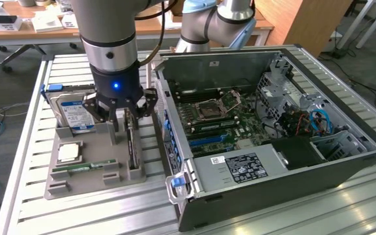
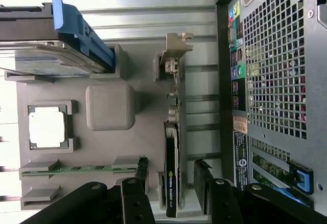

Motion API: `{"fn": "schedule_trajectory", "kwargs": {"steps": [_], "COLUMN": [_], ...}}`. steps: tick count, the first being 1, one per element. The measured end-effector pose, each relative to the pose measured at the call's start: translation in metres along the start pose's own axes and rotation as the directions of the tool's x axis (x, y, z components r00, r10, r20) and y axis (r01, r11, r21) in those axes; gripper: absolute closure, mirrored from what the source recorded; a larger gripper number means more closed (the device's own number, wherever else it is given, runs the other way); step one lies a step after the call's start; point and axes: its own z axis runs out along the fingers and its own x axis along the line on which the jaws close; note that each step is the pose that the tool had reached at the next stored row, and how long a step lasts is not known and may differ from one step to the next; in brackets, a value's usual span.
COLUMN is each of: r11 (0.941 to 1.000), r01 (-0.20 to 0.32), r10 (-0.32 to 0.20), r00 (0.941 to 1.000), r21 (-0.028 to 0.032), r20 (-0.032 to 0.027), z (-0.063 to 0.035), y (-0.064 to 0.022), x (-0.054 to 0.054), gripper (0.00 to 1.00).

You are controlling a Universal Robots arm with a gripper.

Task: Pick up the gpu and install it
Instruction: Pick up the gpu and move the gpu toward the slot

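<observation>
Gripper (image 1: 124, 128) (image 2: 172, 170) is released, jaws spread wide, one finger (image 2: 140, 175) on each side of the gpu (image 1: 130, 147) (image 2: 171, 147) with a gap either way, nothing grasped. Gpu stands on its long edge in a slot of the gray tray (image 1: 93, 183) (image 2: 51, 88), metal bracket at the far end from the gripper in the wrist view, not lifted. Same tray holds a raised square block (image 2: 110, 106) beside the card, a hard drive (image 1: 74, 113) (image 2: 46, 63) upright with a blue handle, a chip (image 1: 68, 152) (image 2: 47, 127) lying flat, and a green memory stick (image 1: 83, 167) (image 2: 76, 169) on edge. Open computer case (image 1: 273, 122) (image 2: 276, 70) sits just beside the tray on the exterior view's right, motherboard (image 1: 221, 117) exposed. All on a slatted metal table (image 1: 77, 215).
</observation>
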Motion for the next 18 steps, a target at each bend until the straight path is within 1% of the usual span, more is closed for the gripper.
{"fn": "schedule_trajectory", "kwargs": {"steps": [3,12,18], "r11": [1.0000,1.0000,1.0000], "r01": [0.000,0.000,0.000], "r10": [0.000,0.000,0.000], "r00": [1.0000,1.0000,1.0000], "r21": [0.0000,-0.0001,0.0000], "r20": [0.0000,0.0001,0.0000], "z": [0.0048,0.0058,0.0151], "y": [-0.0002,-0.0001,-0.0005], "x": [0.000,-0.002,-0.001], "gripper": [0.51,0.51,0.51]}}
